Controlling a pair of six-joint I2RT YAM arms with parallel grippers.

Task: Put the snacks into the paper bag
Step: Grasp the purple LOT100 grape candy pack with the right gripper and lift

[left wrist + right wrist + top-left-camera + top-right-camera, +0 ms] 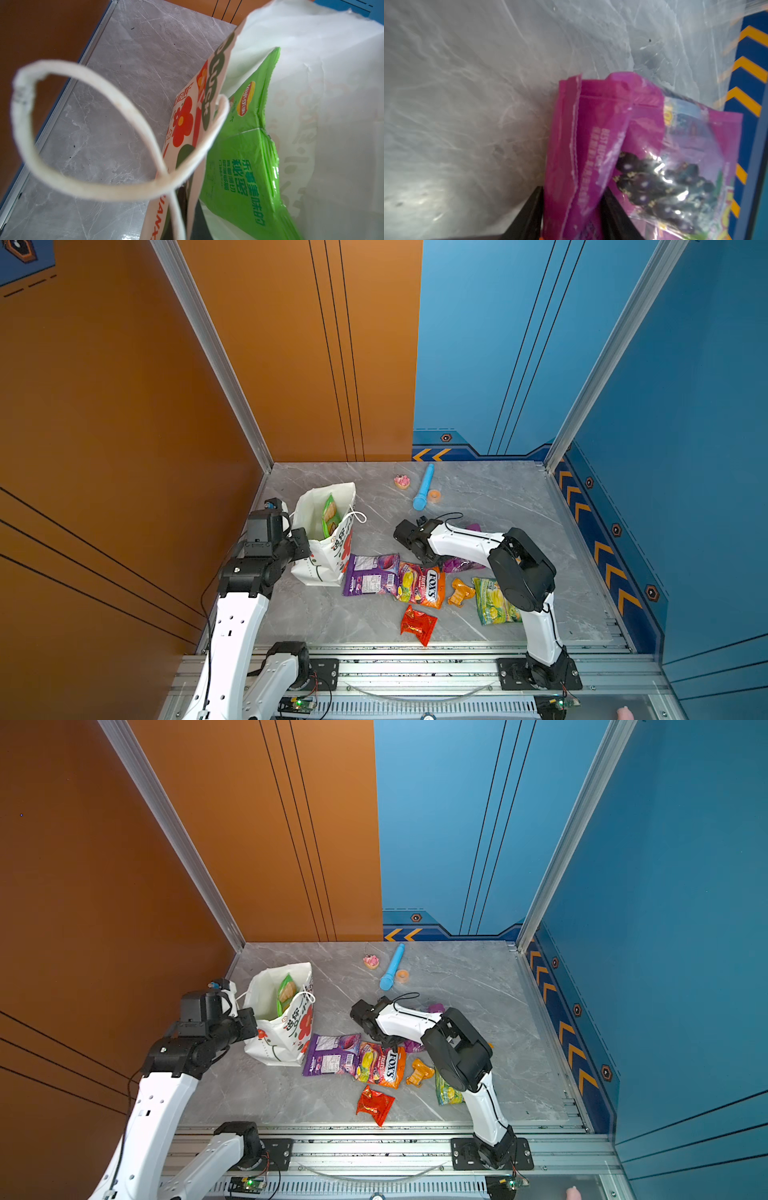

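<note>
Crinkly purple plastic snack packet (591,135), pinched edge-on between jaws of your right gripper (573,189), could've slipped; left gripper (300,544), clamped on white flowered paper bag (309,572), could've tipped it.

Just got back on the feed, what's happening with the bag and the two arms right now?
The left gripper pinches the near rim of the paper bag, holding it open; a green chip bag sits inside. The right gripper grips a purple pack next to the orange FOX'S bag. Others, like the red packet, lie on the table.
</note>
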